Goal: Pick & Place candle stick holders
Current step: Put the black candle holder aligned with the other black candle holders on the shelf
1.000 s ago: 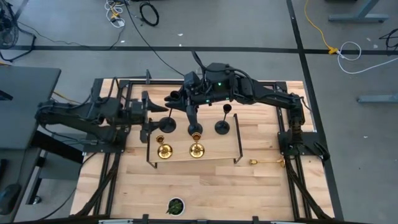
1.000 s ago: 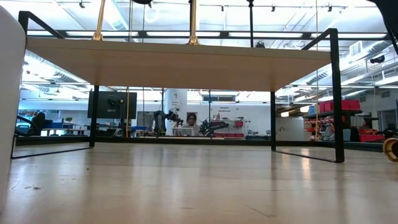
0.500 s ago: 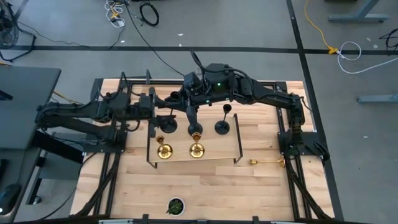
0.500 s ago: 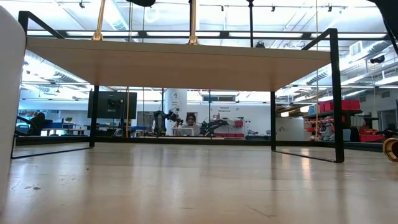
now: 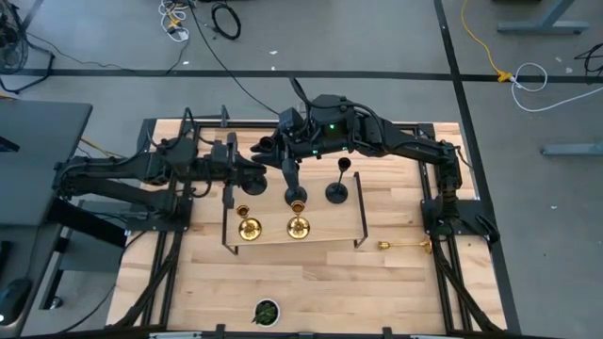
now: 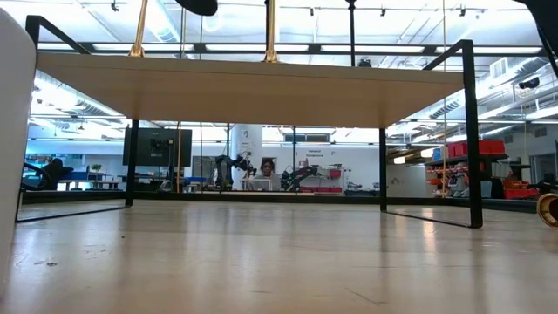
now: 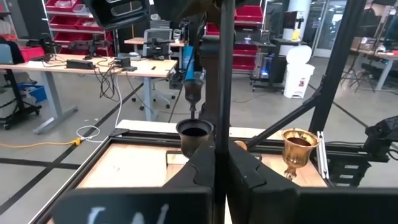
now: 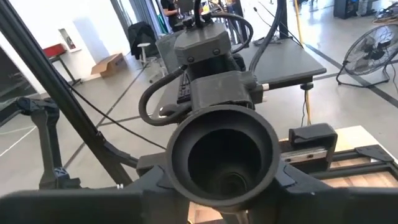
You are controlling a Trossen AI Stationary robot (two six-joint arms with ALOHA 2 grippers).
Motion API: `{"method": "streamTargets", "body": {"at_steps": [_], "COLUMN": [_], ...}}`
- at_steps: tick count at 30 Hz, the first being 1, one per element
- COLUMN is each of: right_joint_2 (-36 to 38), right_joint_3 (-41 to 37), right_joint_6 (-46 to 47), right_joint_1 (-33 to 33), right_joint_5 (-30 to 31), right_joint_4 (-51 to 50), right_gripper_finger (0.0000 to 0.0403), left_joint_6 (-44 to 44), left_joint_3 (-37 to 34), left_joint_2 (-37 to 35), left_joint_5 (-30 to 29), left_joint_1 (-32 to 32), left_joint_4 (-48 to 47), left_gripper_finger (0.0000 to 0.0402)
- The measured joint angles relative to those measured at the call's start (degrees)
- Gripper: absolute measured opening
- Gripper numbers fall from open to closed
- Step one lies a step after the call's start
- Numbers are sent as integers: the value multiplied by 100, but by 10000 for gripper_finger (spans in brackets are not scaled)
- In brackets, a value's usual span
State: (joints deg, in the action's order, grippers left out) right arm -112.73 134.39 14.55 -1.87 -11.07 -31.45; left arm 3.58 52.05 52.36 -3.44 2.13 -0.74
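A matte black candle stick holder [image 8: 224,149] hangs upright above the raised wooden shelf [image 5: 325,231]. Its round base [image 6: 196,5] shows clear of the board in the low view. My right gripper [image 5: 273,151] reaches in from the table's right, with the top cup between its fingers. My left gripper [image 5: 252,174] comes from the left and is shut on the thin stem. On the shelf stand two gold holders [image 5: 248,227] [image 5: 298,226] and two black ones [image 5: 295,196] [image 5: 336,193]. A third gold holder [image 5: 407,245] lies on its side on the table at the right. My left gripper pinches the black holder's thin stem [image 7: 222,93] between its two fingers, level from the table's left and across the upright stem. The base below can be seen past the gripper. My right gripper has the holder's top cup [image 8: 186,168] between its two fingers, coming almost level from the table's right. The cup opens upward and the holder hangs below.
The shelf's black frame legs [image 6: 473,139] stand on the table. A small white round pot with green inside [image 5: 266,311] sits near the front edge. Bare tabletop lies in front of the shelf and under it.
My left gripper has moved from the left toward the black holder, its open fingers have passed either side of the stem, and it has shut on the stem. The holder has stayed upright in the air.
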Motion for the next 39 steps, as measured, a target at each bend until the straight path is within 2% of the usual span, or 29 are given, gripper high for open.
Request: {"method": "streamTargets", "body": {"at_steps": [11, 17, 21, 28, 31, 34, 39], "right_joint_2": [254, 439, 500, 650, 725, 793, 849], "right_joint_3": [-11, 7, -4, 0, 0, 0, 0], "right_joint_6": [-292, -304, -304, -306, -306, -306, -354], "right_joint_1": [2, 41, 73, 184, 260, 377, 533], "right_joint_5": [143, 11, 93, 98, 114, 107, 257], "right_joint_4": [-335, -456, -429, -651, -768, -971, -1219], "right_gripper_finger": [122, 122, 123, 123, 123, 123, 123], "left_joint_6": [62, 222, 226, 22, -4, -95, -234], "left_joint_3": [0, 0, -2, -20, -373, -1018, -2052], "left_joint_2": [-625, -974, -1001, -1007, -1147, -1460, -2166], "left_joint_5": [-184, -708, -765, -735, -773, -820, -578], "left_joint_1": [-2, 16, 2, -44, -39, -22, -15], "left_joint_4": [-420, -931, -1263, -1236, -823, -286, 714], "left_gripper_finger": [12, 12, 12, 12, 12, 12, 12]}}
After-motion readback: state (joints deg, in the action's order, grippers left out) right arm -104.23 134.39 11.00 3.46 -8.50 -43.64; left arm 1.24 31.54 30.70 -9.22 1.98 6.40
